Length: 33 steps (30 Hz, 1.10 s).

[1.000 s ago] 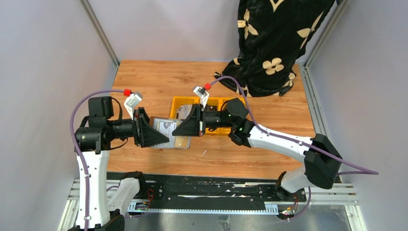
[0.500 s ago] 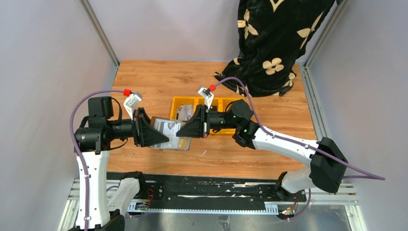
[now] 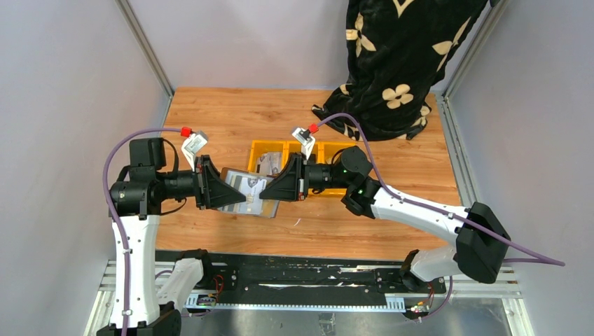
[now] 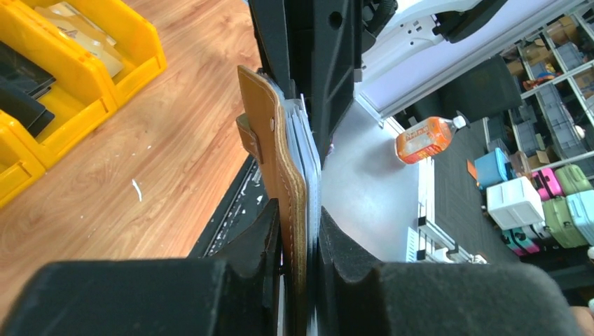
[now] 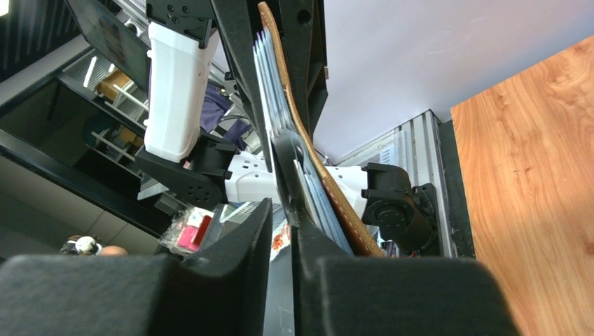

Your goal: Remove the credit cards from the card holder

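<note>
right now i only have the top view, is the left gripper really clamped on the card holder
observer: Yes. In the left wrist view the left gripper is shut on the card holder, gripping its brown leather cover.
operator: and the right one
observer: In the right wrist view the right gripper pinches a thin grey piece from the inner stack. I cannot tell if it is a card or a sleeve.
operator: anything in the tray yet
observer: The yellow tray holds a tan card and black cards.

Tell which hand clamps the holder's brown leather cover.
The left hand: leather of the card holder sits between its fingers. The right hand pinches only thin inner sheets.
</note>
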Available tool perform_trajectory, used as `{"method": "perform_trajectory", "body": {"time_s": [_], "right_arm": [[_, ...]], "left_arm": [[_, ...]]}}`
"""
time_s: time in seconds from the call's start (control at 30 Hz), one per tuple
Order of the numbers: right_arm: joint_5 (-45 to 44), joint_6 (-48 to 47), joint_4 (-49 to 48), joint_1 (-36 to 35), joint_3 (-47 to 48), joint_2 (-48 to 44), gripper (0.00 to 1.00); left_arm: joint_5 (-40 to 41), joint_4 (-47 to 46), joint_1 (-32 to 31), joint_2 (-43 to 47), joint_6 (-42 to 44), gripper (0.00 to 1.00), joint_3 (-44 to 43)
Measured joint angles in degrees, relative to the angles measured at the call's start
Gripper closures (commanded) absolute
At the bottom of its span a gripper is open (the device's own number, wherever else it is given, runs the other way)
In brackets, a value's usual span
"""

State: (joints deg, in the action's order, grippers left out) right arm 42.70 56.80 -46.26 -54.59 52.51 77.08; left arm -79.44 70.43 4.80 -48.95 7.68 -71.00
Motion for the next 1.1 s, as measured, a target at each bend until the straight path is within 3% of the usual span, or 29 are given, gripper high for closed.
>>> {"method": "perform_trajectory", "body": {"time_s": [0.07, 0.2, 0.23, 0.37, 0.4, 0.8, 1.1], "right_arm": [[-0.24, 0.26, -0.2, 0.0, 0.02, 0.13, 0.62], [-0.28, 0.9, -1.16, -0.07, 0.48, 1.29, 0.6], [-0.28, 1.07, -1.64, -0.07, 0.68, 1.75, 0.65], [-0.28, 2.32, -3.13, -0.09, 1.95, 4.02, 0.98], [-0.33, 2.47, -3.19, -0.09, 1.99, 4.24, 1.0], [-0.68, -0.02, 1.55, 3.72, -4.39, -2.78, 1.0], [0.09, -8.48, 16.55, 16.02, -4.22, -7.08, 1.0]], "left_arm": [[0.66, 0.0, 0.0, -0.42, 0.0, 1.0, -0.26], [2.12, -0.04, 0.0, -0.68, -0.02, 1.0, -0.39], [2.56, -0.04, 0.0, -0.72, -0.02, 1.0, -0.39], [3.58, 0.0, 0.0, -0.85, -0.11, 1.0, -0.66], [3.67, 0.02, 0.0, -0.85, -0.22, 1.0, -0.92], [12.79, 0.39, 0.42, -2.47, -0.85, 1.0, -4.72], [25.22, 0.39, 0.66, -2.97, 0.33, 1.0, -7.3]]}}
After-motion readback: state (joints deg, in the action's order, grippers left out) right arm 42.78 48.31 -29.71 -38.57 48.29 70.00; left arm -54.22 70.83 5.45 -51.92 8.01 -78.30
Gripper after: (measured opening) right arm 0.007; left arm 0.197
